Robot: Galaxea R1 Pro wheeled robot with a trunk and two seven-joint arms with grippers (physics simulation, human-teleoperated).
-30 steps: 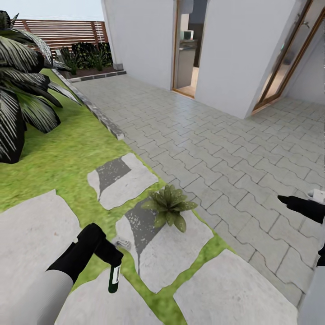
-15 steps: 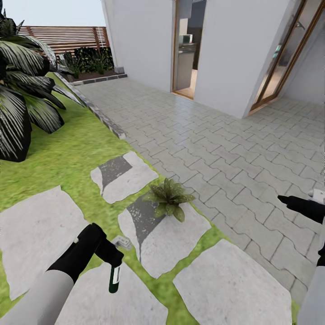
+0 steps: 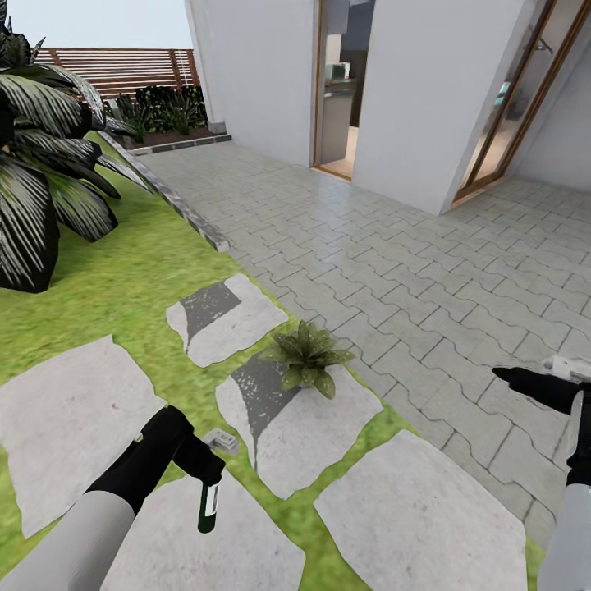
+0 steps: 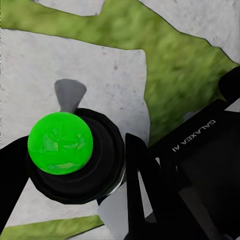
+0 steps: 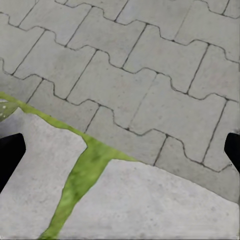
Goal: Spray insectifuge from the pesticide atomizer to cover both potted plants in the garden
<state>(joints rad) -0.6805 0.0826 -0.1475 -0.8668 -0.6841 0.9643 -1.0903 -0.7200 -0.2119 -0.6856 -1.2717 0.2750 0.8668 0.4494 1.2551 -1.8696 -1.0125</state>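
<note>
**Atomizer in hand, first plant ahead, no spray seen**

Left gripper [image 3: 199, 461] was closed on the atomizer [image 3: 208, 505]: jaws clamped on its top end, dark green bottle with white label hanging below them, over a stepping stone [image 3: 205, 550]. In the left wrist view the bottle's bright green top [image 4: 60, 142] faced the camera, a black finger [image 4: 145, 185] alongside it.

One plant [image 3: 307, 356] sat on the far edge of the next stone, just beyond the atomizer and near the paving [image 3: 427, 271]. Nozzle not clearly made out; a small whitish part showed beside the gripper. Second plant not made out. A palm [image 3: 41, 189] stood on the lawn [image 3: 123, 271], well beyond the plant.

Right gripper [image 3: 515, 377] hung empty over the paving edge, jaws spread wide in the right wrist view.

Status, as judged: pick-up done. Spraying of both plants left. No mist or wetting visible on the leaves, so coverage could not be confirmed.
</note>
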